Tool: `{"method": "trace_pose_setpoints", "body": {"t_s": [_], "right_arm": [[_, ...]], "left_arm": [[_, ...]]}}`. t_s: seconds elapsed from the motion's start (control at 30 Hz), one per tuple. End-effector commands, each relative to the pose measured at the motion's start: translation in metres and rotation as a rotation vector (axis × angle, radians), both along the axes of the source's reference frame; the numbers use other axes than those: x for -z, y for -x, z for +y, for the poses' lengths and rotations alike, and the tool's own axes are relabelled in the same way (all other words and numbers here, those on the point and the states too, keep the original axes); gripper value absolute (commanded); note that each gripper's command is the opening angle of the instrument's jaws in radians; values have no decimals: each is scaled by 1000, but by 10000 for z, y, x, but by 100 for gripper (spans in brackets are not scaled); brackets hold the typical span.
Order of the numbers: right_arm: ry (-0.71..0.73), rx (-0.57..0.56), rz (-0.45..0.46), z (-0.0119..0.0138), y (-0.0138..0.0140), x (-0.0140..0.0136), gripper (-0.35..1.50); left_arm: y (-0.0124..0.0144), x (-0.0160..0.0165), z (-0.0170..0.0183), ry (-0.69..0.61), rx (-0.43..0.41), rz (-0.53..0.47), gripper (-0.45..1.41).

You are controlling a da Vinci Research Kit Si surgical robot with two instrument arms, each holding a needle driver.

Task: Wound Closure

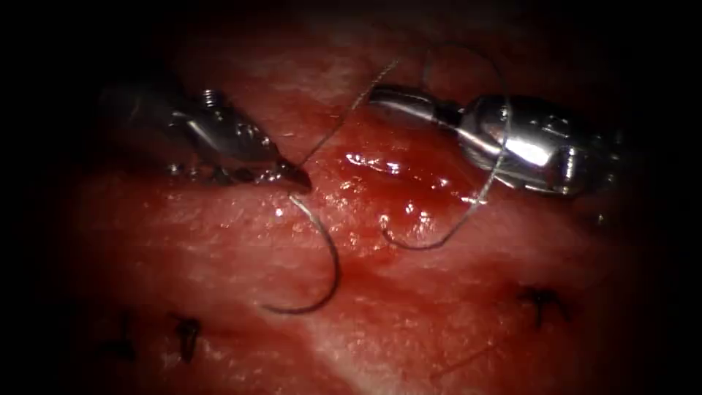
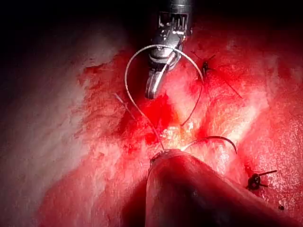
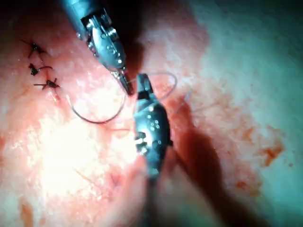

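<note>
The needle [image 1: 322, 256] is lying as a thin grey arc at the centre of the endoscope picture, its upper end pinched in the left tool [image 1: 292, 178], its point curling down and left, free above the tissue [image 1: 409, 329] and not entering it. The cut [image 1: 395, 175] is glistening right of centre, a wet hollow pooling red fluid [image 1: 417, 192]. Dark thread [image 1: 468, 212] is looping from the cut's lower edge up across the right tool [image 1: 387, 97], whose jaws are lying together, holding nothing that I can make out. The left wrist view is showing that same loop arching round the right tool [image 2: 152, 87], and a knotted stitch [image 2: 255, 180] with stiff cut ends. In the right wrist view, three dark knots [image 3: 40, 71] are sitting in a row beside the steel, ridged left tool [image 3: 124, 84].
</note>
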State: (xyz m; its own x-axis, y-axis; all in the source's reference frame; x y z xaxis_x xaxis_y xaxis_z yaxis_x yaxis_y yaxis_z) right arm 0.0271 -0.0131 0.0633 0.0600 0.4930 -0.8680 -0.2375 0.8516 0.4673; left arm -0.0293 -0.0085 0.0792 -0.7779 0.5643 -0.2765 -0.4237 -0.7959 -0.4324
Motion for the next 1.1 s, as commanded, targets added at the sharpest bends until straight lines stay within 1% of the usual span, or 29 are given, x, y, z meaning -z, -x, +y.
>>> {"method": "trace_pose_setpoints", "body": {"t_s": [0.03,0.1,0.27,0.3,0.33,0.37,0.4,0.43,0.53,0.6,0.7,0.87,0.9,0.93,1.03,1.1], "right_arm": [[-2,0,11,-7,-11,1,-35],[-2,3,19,-8,-14,4,-35],[6,-6,22,-6,-20,4,-35],[7,-8,25,-6,-22,3,-32],[11,-32,14,-5,-27,-1,10],[11,-32,14,-5,-27,-1,10],[24,-40,5,-5,-29,-3,31],[25,-48,-3,-4,-31,-6,59],[45,-88,-53,-1,-34,-17,108],[62,-104,-75,2,-32,-21,118],[67,-107,-90,3,-30,-25,119],[75,-59,-144,-6,-32,-35,119],[72,-30,-170,-11,-35,-39,119],[72,-30,-170,-11,-35,-39,119],[67,9,-211,-20,-37,-45,119],[61,67,-249,-29,-40,-51,119]], "left_arm": [[5,-8,-7,1,-6,10,-45],[4,-12,-10,1,-13,25,-45],[6,-11,-14,10,-17,37,-45],[7,-8,-16,12,-21,36,-45],[9,-4,-20,11,-21,35,-45],[9,-4,-20,11,-21,35,-45],[10,0,-23,10,-21,35,-45],[10,3,-26,12,-27,33,-45],[11,15,-37,9,-29,31,-45],[10,23,-42,9,-36,27,-45],[10,31,-46,6,-38,25,-45],[10,62,-47,21,-57,30,-45],[7,78,-42,46,-58,27,-45],[7,78,-42,46,-58,27,-45],[1,99,-31,86,-63,33,-45],[-8,125,-14,141,-84,59,-45]]}}
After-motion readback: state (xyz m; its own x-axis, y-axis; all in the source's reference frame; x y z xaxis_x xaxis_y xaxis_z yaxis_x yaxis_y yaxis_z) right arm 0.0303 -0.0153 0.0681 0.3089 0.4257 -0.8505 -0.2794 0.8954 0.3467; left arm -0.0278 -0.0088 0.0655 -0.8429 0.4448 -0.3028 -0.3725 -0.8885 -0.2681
